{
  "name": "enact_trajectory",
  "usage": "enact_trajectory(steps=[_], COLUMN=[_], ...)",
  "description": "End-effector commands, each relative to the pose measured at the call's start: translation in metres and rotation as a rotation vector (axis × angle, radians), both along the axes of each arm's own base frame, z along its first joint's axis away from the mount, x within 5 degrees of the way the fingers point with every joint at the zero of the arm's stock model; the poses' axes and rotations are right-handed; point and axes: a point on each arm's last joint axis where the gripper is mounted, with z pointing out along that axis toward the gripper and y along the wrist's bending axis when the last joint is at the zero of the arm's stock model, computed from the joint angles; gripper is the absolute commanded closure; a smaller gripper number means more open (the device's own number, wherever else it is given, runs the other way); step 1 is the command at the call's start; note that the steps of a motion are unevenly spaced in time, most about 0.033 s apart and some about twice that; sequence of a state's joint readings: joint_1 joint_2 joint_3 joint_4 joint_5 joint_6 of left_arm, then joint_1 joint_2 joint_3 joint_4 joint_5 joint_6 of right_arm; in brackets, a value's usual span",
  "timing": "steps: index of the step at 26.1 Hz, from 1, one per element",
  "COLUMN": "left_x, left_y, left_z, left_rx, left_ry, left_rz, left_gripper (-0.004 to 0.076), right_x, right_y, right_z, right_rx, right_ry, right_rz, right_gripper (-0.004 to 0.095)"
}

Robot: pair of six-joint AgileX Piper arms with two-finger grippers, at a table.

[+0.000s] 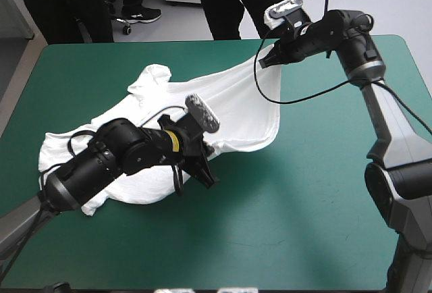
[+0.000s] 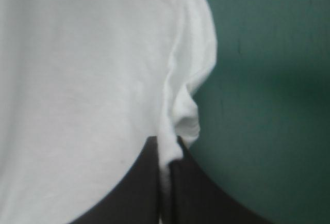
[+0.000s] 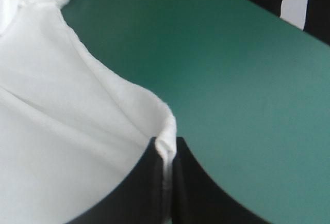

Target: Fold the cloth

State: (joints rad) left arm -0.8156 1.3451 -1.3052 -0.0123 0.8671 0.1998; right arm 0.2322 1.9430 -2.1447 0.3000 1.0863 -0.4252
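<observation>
The white T-shirt (image 1: 223, 114) lies partly spread across the left and middle of the teal-green table, stretched toward the far right. My right gripper (image 1: 265, 60) is shut on a corner of the T-shirt (image 3: 166, 140), holding it raised near the far edge. My left gripper (image 1: 206, 171) is shut on the T-shirt's near edge (image 2: 172, 154) high over the table; white cloth fills the view beside its fingers. Folds and a crumpled sleeve (image 1: 152, 77) lie toward the far left.
Bare teal-green cover (image 1: 304, 212) stretches across the near and right parts of the table. A person's dark legs stand beyond the far edge, away from the tabletop.
</observation>
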Motion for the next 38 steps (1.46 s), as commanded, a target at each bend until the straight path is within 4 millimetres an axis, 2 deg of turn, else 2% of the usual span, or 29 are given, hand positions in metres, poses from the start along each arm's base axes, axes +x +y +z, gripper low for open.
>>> enact_trajectory(steps=[1,5,11,15,17,20,25,28,32,38], left_x=[-0.003,-0.005,-0.012,-0.02,-0.03,-0.047,-0.091,-0.106,-0.121,-0.13], left_y=[0.014,0.028,0.047,0.058,0.07,0.089,0.132,0.147,0.158,0.159], left_z=[0.068,0.121,0.173,0.202,0.228,0.256,0.302,0.313,0.318,0.312], left_rx=[-0.129,-0.187,-0.284,-0.364,-0.439,-0.519,-0.732,-0.785,-0.813,-0.791], left_ry=[-0.184,-0.362,-0.553,-0.682,-0.771,-0.857,-0.999,-1.037,-1.063,-0.977], left_rz=[0.072,0.124,0.185,0.204,0.217,0.238,0.245,0.245,0.21,0.141], left_gripper=[0.0741,0.0741,0.0741,0.0741,0.0741,0.0741,0.0741,0.0741,0.0741,0.0741], right_x=[-0.045,-0.079,-0.134,-0.167,-0.202,-0.241,-0.311,-0.336,-0.359,-0.375], right_y=[-0.015,-0.026,-0.045,-0.058,-0.069,-0.08,-0.097,-0.103,-0.108,-0.111], right_z=[0.074,0.109,0.154,0.177,0.198,0.217,0.249,0.258,0.266,0.27], right_rx=[0.063,0.068,0.056,0.058,0.08,0.114,0.214,0.24,0.258,0.281], right_ry=[-0.21,-0.305,-0.446,-0.531,-0.626,-0.73,-0.975,-1.043,-1.099,-1.133], right_rz=[-0.023,-0.048,-0.108,-0.165,-0.213,-0.243,-0.268,-0.27,-0.273,-0.267], right_gripper=[0.0925,0.0925,0.0925,0.0925,0.0925,0.0925,0.0925,0.0925,0.0925,0.0925])
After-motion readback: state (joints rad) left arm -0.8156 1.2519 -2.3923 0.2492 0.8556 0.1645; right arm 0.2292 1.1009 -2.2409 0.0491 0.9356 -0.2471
